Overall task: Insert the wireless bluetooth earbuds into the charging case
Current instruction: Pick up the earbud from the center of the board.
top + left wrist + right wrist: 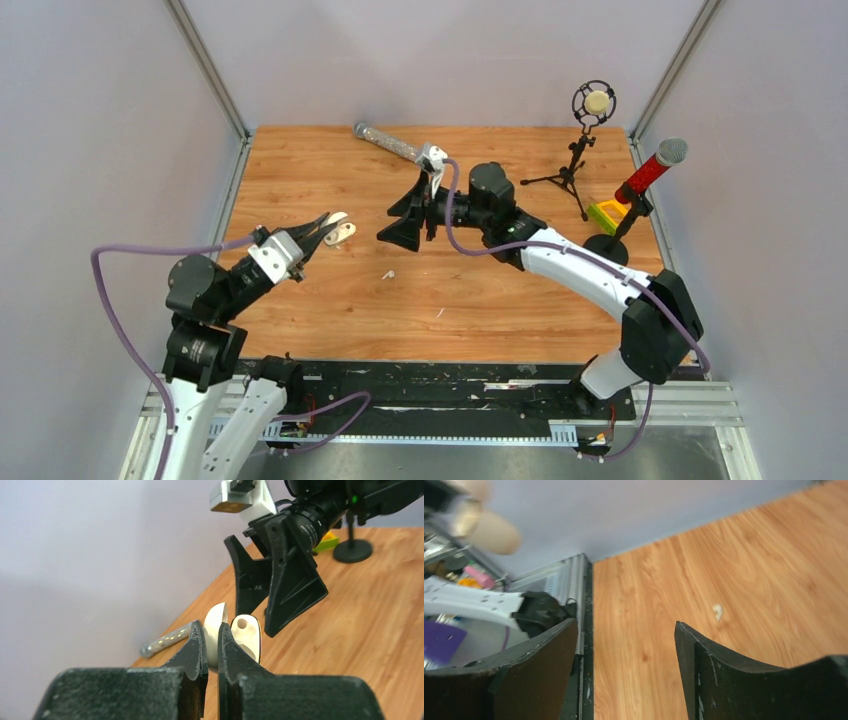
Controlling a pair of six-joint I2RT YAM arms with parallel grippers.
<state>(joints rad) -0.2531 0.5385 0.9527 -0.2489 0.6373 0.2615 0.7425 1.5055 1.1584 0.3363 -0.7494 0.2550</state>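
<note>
Left wrist view: the left claw (212, 641) is squeezed shut on the small cream plastic charging case (248, 634), and the lid is open.
Right claw: the right claw (625, 640) is wide open with nothing in it, close to the case.
Earbuds: a tiny whitish piece (388, 274) lies on the brown wooden table (520, 300), just below the right claw. It looks like one earbud. I cannot see the black one.
Feel: probably light, hard, smooth and slippery.
Where to hold: pinch its round body gently from both sides, so it does not pop out.
</note>
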